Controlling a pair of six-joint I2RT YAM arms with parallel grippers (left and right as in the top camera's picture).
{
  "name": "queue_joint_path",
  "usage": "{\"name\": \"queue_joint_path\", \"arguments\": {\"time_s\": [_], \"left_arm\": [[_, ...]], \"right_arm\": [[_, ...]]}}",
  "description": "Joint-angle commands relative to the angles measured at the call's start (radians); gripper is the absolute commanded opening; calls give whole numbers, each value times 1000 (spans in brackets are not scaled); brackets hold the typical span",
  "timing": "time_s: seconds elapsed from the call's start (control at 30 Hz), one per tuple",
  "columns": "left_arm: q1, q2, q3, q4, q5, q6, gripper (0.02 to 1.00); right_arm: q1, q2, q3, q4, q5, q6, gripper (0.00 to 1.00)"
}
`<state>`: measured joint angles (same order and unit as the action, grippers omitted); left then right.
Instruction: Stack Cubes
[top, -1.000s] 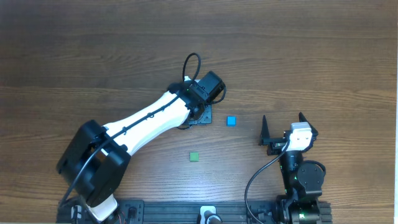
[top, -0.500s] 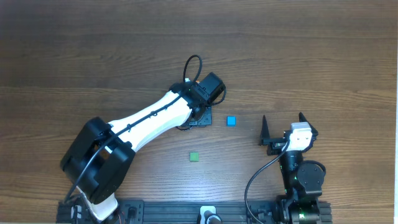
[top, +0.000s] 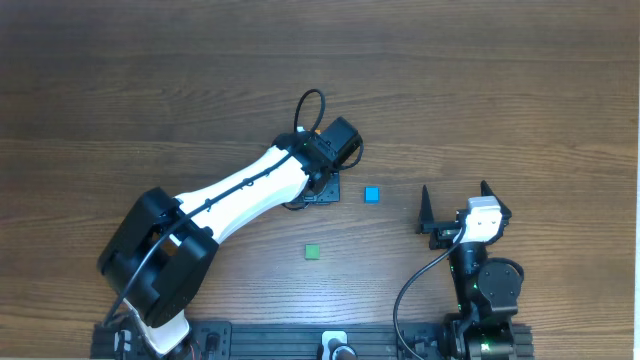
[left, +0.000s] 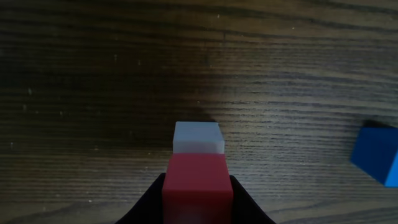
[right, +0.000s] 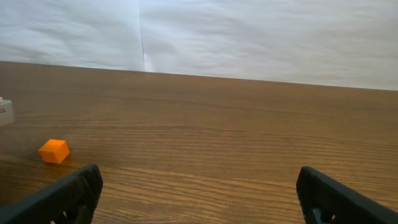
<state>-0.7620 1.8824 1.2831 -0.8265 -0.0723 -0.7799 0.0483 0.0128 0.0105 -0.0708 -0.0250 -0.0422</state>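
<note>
The left arm reaches in over the brown wood-grain worktop (top: 500, 80) to about its middle. There the left gripper (top: 322, 190) has its jaws closed on a small red cube (left: 197, 180), one finger against each side. A small pale white cube (left: 198, 137) sits on the wood directly under the red cube, lined up with it; whether the two touch cannot be told. A small bright blue cube (top: 372, 194) lies on the worktop near the left gripper, on the side towards the right edge and apart from both other cubes. A small green cube (top: 312, 252) lies alone closer to the edge where the arm bases stand, well apart from the blue one. The right gripper (top: 453, 203) is close to its base near that same edge, with its two dark fingers (right: 68, 193) spread wide and holding nothing. A small orange cube (right: 54, 150) rests on the wood well beyond them
</note>
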Motion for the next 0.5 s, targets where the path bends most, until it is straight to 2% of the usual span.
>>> {"name": "queue_joint_path", "arguments": {"time_s": [0.03, 0.5], "left_arm": [[-2, 13, 6, 0, -26, -14, 38], [-2, 13, 6, 23, -30, -14, 40]], "right_arm": [[-3, -3, -5, -2, -5, -4, 991], [-3, -3, -5, -2, -5, -4, 993]]}}
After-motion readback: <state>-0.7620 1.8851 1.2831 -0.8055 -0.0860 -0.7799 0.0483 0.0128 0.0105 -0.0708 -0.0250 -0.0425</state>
